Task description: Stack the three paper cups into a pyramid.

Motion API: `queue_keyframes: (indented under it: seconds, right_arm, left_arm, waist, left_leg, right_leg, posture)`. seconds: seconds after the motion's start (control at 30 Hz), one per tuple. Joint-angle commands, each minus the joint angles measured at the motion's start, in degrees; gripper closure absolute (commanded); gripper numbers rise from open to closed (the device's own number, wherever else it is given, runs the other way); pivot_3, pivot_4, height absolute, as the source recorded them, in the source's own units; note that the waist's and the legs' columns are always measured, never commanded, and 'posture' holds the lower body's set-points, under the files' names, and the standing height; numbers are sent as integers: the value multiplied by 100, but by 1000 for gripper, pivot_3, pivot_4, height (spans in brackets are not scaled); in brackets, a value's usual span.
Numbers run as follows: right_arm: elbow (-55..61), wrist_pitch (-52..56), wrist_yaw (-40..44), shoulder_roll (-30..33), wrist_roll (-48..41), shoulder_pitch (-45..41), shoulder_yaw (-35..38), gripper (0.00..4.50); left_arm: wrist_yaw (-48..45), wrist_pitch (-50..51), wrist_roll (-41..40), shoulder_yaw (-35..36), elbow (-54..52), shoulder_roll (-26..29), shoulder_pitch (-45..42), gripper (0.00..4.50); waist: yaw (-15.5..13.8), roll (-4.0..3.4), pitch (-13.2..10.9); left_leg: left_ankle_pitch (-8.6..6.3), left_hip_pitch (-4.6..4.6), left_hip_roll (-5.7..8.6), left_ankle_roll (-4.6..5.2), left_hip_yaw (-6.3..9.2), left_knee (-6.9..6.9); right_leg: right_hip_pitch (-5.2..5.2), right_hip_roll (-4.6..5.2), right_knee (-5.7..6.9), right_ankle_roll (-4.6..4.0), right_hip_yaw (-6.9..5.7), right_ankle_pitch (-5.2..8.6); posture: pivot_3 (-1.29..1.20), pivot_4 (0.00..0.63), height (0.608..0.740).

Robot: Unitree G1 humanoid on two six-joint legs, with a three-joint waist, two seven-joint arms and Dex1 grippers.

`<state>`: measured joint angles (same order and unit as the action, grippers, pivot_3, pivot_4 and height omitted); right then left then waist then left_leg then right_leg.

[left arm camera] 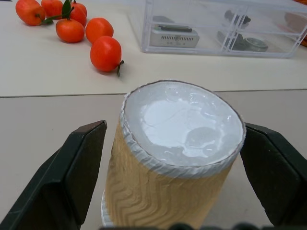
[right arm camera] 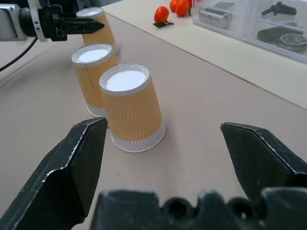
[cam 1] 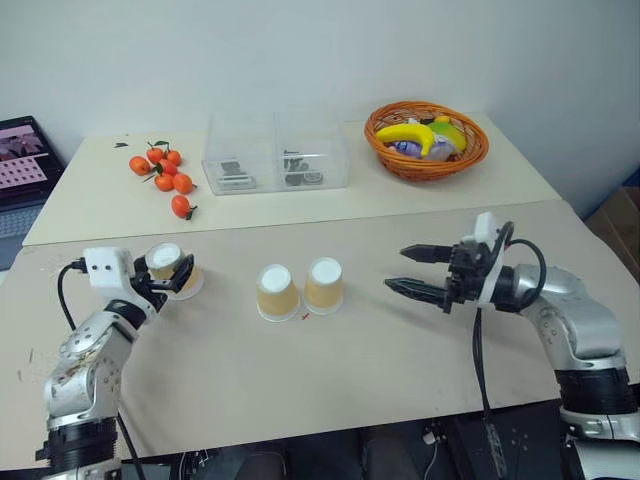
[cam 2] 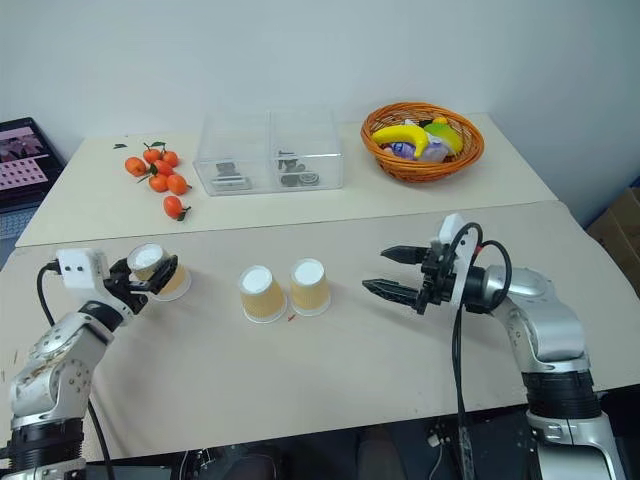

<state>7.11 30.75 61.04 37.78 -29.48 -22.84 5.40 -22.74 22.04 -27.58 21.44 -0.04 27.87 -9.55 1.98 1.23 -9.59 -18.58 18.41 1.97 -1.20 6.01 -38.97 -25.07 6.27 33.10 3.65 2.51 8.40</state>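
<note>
Left hand (cam 1: 172,272) wide open, straddling upside-down paper cup (cam 1: 172,268) at frame left, ungripped. My right hand (cam 1: 412,270) open, empty, facing two centre cups (cam 1: 300,288) on worktop (cam 1: 330,370).

From my console I see a plain white wall (cam 1: 300,50) closing off the far side, evenly lit with no hard shadows. Two pale beige tables sit edge to edge — the near table (cam 1: 330,370) in front, the far table (cam 1: 100,200) pushed against the wall, a thin seam between them. On the far one: a cluster of small tomatoes (cam 1: 162,176), a clear plastic drawer box (cam 1: 276,152) holding dark bits I can't identify, and a wicker basket (cam 1: 426,140) of fruit. A laptop (cam 1: 22,170) sits off the left edge — a cardboard box (cam 1: 618,225) at the right.
</note>
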Motion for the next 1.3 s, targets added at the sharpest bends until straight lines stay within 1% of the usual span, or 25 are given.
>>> queue_keyframes:
  seconds: [0.03,0.07,0.2,0.37,0.43,0.57,0.63,0.7,0.83,0.9,1.0,1.13,1.3]
  right_arm:
    - [300,42,-134,99,-164,54,238,0]
    - [321,65,-167,113,-189,79,256,0]
    - [359,38,-208,188,-212,121,255,0]
    - [418,55,-299,240,-260,183,271,0]
    - [445,64,-332,247,-270,227,296,0]
    - [587,108,-435,262,-313,372,395,0]
    - [640,110,-472,280,-302,434,430,0]
    - [675,133,-508,287,-317,476,472,0]
    - [750,146,-563,300,-324,543,499,0]
    - [833,142,-594,299,-317,611,494,0]
    - [854,180,-644,285,-358,613,489,0]
    - [873,193,-681,320,-401,637,490,0]
    - [1004,258,-645,392,-519,704,503,0]
  left_arm:
    - [-149,-215,116,-124,1,12,-238,660]
    - [-181,-205,181,-225,1,22,-296,993]
    - [-410,-137,241,-535,-125,85,-612,993]
    - [-975,209,141,-1072,-380,264,-1418,993]
    - [-1154,301,89,-1179,-423,307,-1765,993]
    - [-1281,763,-353,-1044,-276,268,-2671,993]
    - [-1536,1290,-712,-1131,-401,334,-2878,993]
    - [-1952,1538,-965,-1303,-696,427,-2878,993]
    - [-2213,1996,-1303,-1373,-863,493,-2898,993]
    - [-2556,2329,-1519,-1539,-1087,668,-2825,993]
    - [-2830,2433,-1510,-1729,-1239,854,-2702,993]
    - [-2997,2536,-1574,-1788,-1376,975,-2622,993]
    - [-3033,2407,-1374,-1836,-1271,1009,-2584,993]
  waist:
    - [-8,0,0]
    - [-17,1,0]
    - [-64,1,0]
    - [-105,2,-1]
    - [-111,2,-1]
    - [-112,3,-1]
    - [-89,2,-1]
    - [-42,2,-1]
    - [-11,3,-1]
    - [5,3,-1]
    - [35,3,-1]
    - [40,3,-1]
    - [27,3,-1]
  left_leg:
    - [0,0,0,0,0,0]
    - [0,1,0,0,0,0]
    - [0,2,1,0,0,-1]
    - [0,3,1,-1,0,-3]
    - [0,3,2,0,0,-3]
    - [0,10,2,0,1,-3]
    - [0,11,2,0,0,-3]
    - [-1,10,3,2,0,-2]
    - [-3,11,2,5,0,-2]
    - [-2,10,2,4,0,-4]
    - [-2,6,2,5,0,-3]
    - [-2,3,2,5,0,-5]
    - [-2,5,2,5,0,-5]
  right_leg:
    - [0,0,0,0,0,0]
    - [0,0,0,0,0,0]
    - [0,1,0,1,0,0]
    - [1,1,0,1,-1,0]
    - [1,1,1,1,-1,0]
    - [0,1,3,4,-3,-2]
    - [0,2,4,5,-2,-3]
    - [1,1,4,7,-1,-4]
    - [0,1,4,7,-1,-3]
    - [0,1,3,8,-1,-3]
    - [1,0,4,8,1,-2]
    - [3,0,2,8,2,-2]
    - [3,0,3,8,2,-2]
  posture:
    - [0,150,738]
    - [0,150,738]
    - [0,150,738]
    - [0,150,738]
    - [0,150,738]
    - [0,150,738]
    - [0,150,738]
    - [0,150,738]
    - [0,150,738]
    - [0,150,738]
    - [0,150,738]
    - [0,150,738]
    - [0,150,738]
